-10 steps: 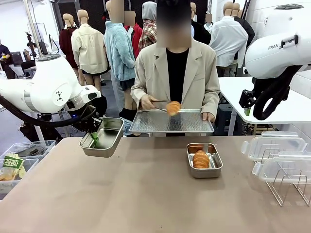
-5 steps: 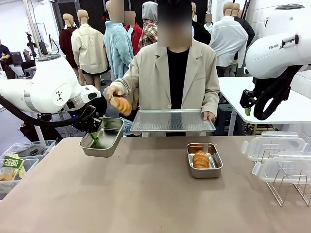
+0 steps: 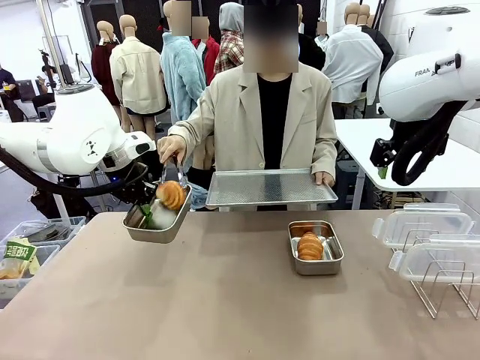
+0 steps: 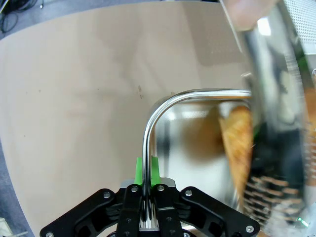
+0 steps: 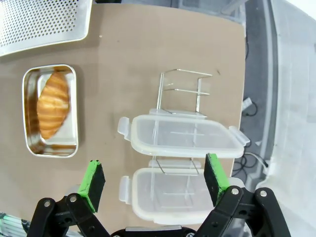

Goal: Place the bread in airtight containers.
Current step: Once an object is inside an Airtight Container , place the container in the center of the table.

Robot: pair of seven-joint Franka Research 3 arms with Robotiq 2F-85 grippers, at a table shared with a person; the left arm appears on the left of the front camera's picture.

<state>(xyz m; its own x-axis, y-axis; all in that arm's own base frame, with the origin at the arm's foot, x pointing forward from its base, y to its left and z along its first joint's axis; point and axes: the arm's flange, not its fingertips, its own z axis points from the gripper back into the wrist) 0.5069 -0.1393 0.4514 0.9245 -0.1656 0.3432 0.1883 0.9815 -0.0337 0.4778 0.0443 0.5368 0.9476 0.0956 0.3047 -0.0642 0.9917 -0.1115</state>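
Robot's left gripper (image 3: 147, 217) is squeezed shut on the rim of a shiny tin (image 3: 166, 223). It holds the tin tipped a little, by the left side of the brown table (image 3: 225, 300). In the left wrist view, the green pads (image 4: 139, 169) pinch the thin metal rim between them.

Right over this tin is a golden roll (image 3: 171, 195) with ridges on its crust. A person's hand (image 3: 171, 147) holds it in metal tongs (image 3: 178, 174). The roll is down at the tin's rim, but I cannot tell if it touches the bottom.

Next comes a big flat tray (image 3: 270, 187) full of tiny holes. The person's other hand (image 3: 322, 178) grips its right end and holds it up at the far edge of the table.

On the table, a bit right of the middle, sits a second tin (image 3: 331, 259). Another roll (image 3: 310, 246) lies inside it.

Far right, two clear lids (image 3: 421, 223) rest on a wire rack (image 3: 442, 289), one just in front of the other.

High above them hangs the right gripper (image 5: 154, 180) — its fingers are spread wide and hold nothing.
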